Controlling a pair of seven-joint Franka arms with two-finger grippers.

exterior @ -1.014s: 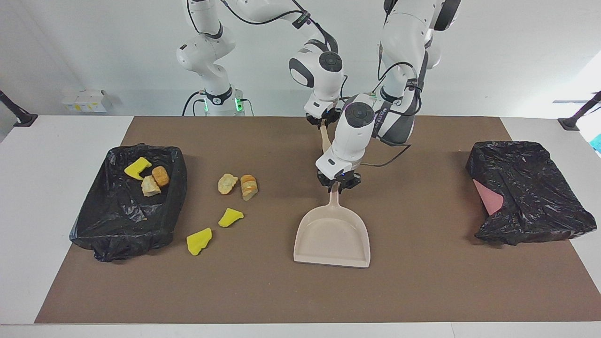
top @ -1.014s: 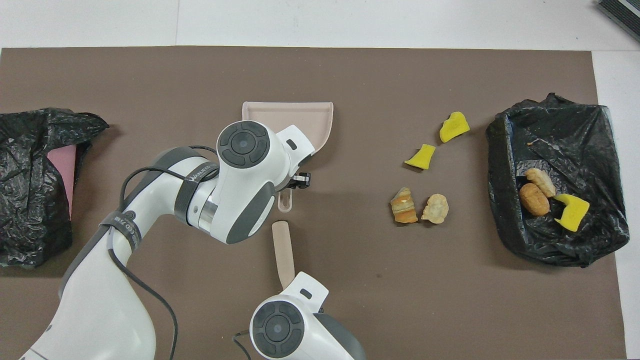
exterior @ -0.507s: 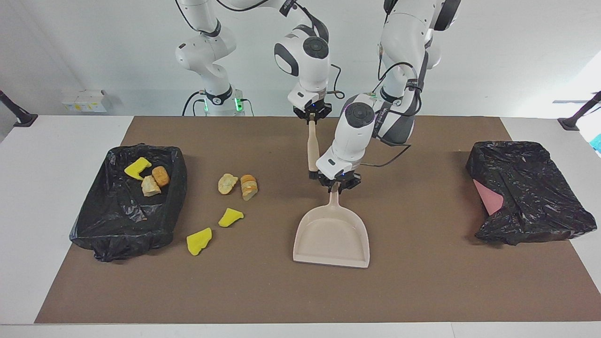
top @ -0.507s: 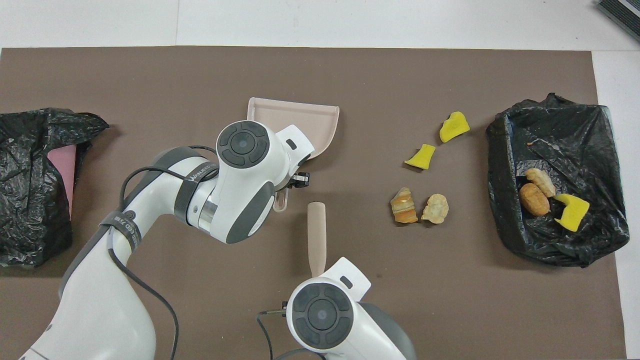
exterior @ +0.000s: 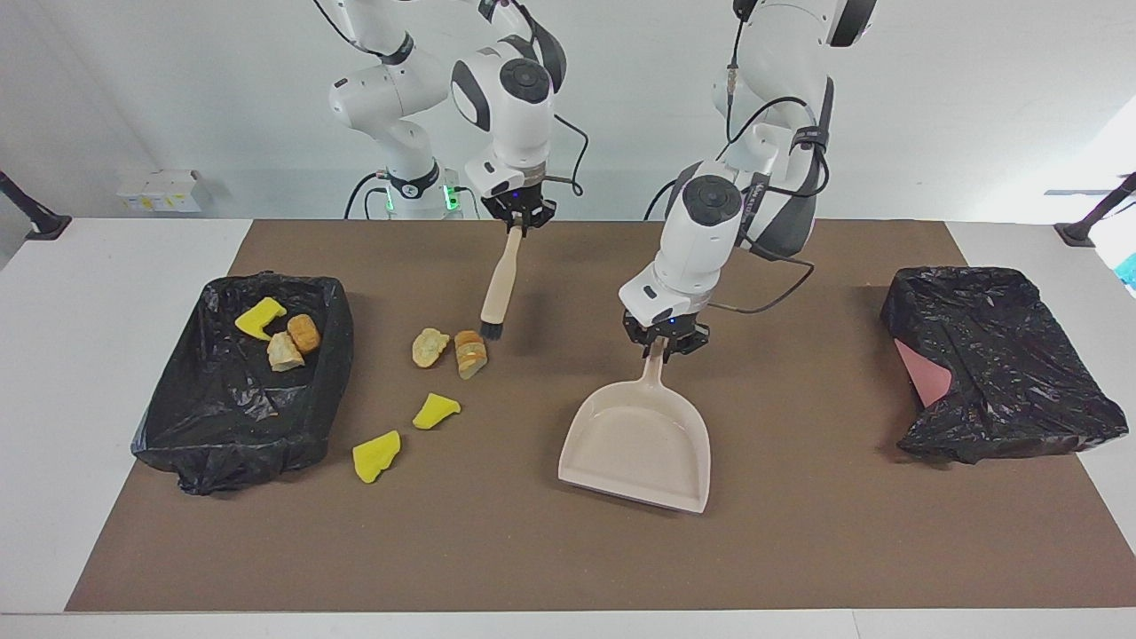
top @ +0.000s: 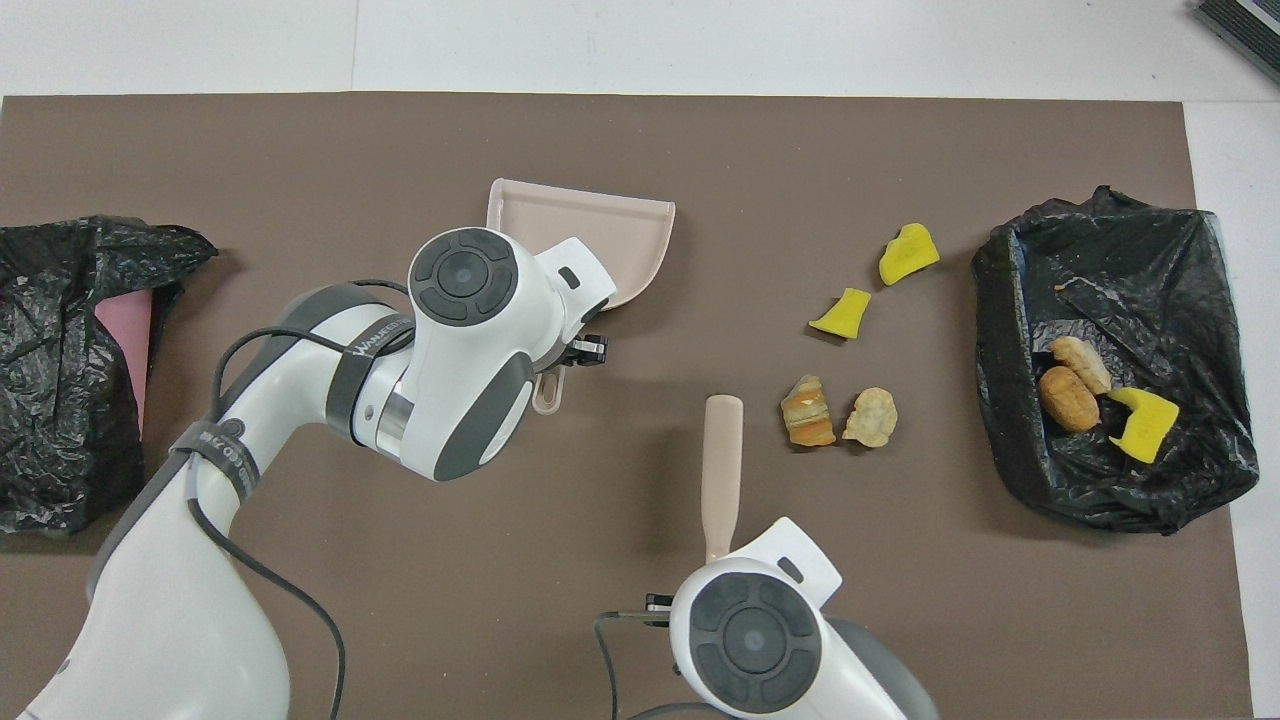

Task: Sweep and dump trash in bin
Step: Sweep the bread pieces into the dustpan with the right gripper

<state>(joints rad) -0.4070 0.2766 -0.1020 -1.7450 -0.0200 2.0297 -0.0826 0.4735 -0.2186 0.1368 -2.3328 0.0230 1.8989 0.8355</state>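
My right gripper [exterior: 519,220] is shut on the handle end of a beige brush [exterior: 497,284], which hangs tilted with its dark bristles just beside two tan bread lumps [exterior: 451,350] on the brown mat. Two yellow chunks [exterior: 405,433] lie farther from the robots than the lumps. My left gripper [exterior: 664,344] is shut on the handle of the beige dustpan [exterior: 639,439], whose mouth is held above the mat at mid-table. In the overhead view the brush [top: 722,470] points up the picture, left of the bread lumps [top: 838,414], and the dustpan [top: 600,230] shows past my left gripper [top: 572,352].
A black-lined bin [exterior: 222,417] at the right arm's end holds a yellow chunk [exterior: 259,318] and two bread lumps [exterior: 295,343]. A second black-bagged bin [exterior: 994,364] with a pink patch sits at the left arm's end.
My right gripper has carried the brush toward the right arm's end, up to the bread lumps. My left gripper has shifted and turned the dustpan slightly. The trash has not moved.
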